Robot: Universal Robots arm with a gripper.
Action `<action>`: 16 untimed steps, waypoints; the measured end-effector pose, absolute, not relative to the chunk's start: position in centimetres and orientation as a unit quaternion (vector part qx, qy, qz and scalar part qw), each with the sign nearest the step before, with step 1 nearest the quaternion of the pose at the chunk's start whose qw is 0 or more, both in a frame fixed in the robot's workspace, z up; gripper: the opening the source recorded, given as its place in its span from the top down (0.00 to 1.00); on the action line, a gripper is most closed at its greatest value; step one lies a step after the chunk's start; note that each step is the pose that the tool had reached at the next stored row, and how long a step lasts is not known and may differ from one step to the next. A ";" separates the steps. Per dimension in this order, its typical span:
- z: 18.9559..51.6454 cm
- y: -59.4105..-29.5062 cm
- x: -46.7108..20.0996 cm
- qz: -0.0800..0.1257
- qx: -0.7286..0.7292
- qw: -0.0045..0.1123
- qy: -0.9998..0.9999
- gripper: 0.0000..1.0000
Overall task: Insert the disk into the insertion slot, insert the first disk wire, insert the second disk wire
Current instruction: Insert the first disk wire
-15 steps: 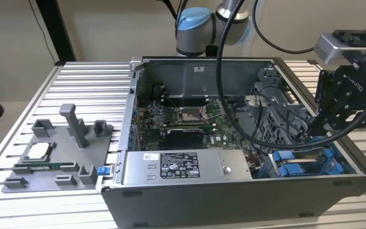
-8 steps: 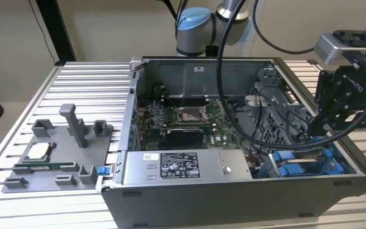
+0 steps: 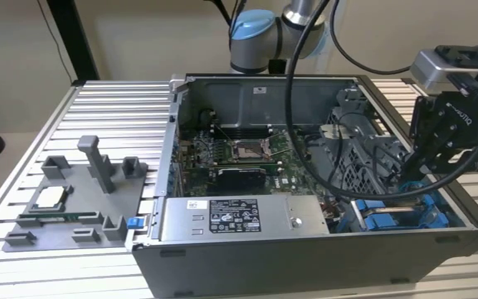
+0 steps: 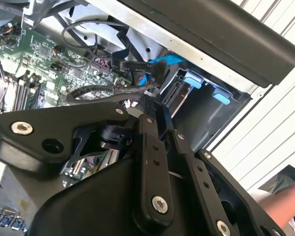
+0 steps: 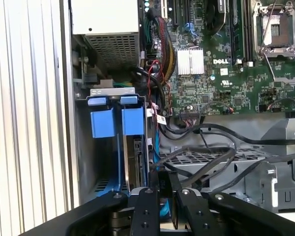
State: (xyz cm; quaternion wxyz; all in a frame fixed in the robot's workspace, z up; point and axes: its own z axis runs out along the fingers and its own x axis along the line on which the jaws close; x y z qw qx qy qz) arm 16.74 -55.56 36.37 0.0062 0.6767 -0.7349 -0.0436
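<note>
1. The disk (image 5: 132,121) stands edge-on in the insertion slot (image 5: 83,147).
2. The gripper (image 5: 162,189) hovers close by among black cables (image 5: 206,157). Its fingers are closed; its hold cannot be told.
3. The disk is probably rigid, dense and shock-sensitive, so its blue carrier frame is the best place to grasp.

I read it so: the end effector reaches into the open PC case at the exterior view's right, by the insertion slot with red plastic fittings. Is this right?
One thing is wrong: the plastic fittings are blue, not red, as the first wrist view shows. The end effector does reach into the PC case by the insertion slot.
</note>
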 end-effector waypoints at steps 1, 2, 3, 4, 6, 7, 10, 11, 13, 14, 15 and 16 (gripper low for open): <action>36.3 -55.6 16.9 -0.045 0.677 0.008 -0.735 1.00; 36.3 -55.7 17.1 -0.047 0.677 0.009 -0.735 1.00; 36.2 -55.8 17.4 -0.048 0.676 0.011 -0.735 1.00; 36.2 -56.0 17.5 -0.050 0.676 0.013 -0.735 1.00; 36.1 -56.2 17.8 -0.054 0.676 0.018 -0.735 1.00; 36.0 -56.4 17.9 -0.057 0.676 0.020 -0.735 1.00; 35.8 -56.8 18.1 -0.063 0.675 0.027 -0.734 1.00; 35.7 -56.9 18.2 -0.064 0.675 0.028 -0.734 1.00; 35.5 -57.1 18.3 -0.067 0.675 0.032 -0.734 1.00; 35.5 -57.2 18.4 -0.069 0.675 0.033 -0.734 1.00; 35.4 -57.3 18.4 -0.070 0.674 0.035 -0.734 1.00; 35.3 -57.3 18.4 -0.071 0.674 0.036 -0.734 1.00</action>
